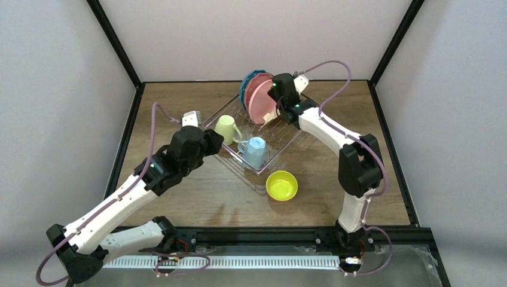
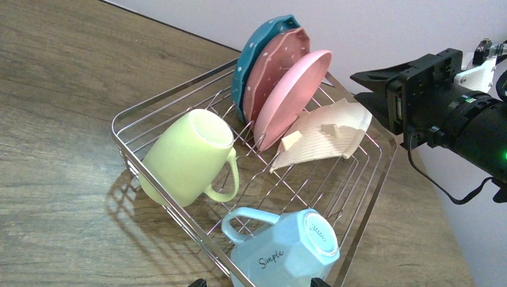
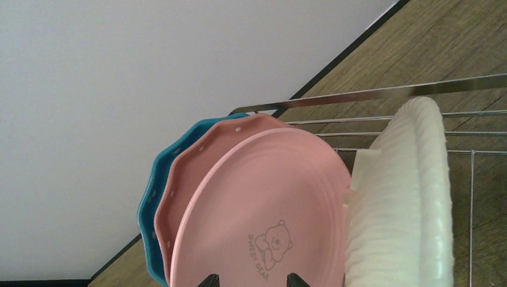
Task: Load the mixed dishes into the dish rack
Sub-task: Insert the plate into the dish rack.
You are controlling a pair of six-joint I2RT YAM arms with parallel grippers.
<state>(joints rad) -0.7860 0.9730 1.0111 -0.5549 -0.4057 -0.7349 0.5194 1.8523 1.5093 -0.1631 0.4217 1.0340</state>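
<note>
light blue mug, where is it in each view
Top external: light blue mug sits at the near corner of the dish rack.
Left wrist: bottom centre.
Right wrist: not in it.
Shared landmark: blue dotted plate.

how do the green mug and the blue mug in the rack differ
The green mug has smooth round walls; the blue mug is faceted. The blue mug carries the word Simple; the green mug is plain. Both sit tipped in the dish rack, each with one handle.
</note>
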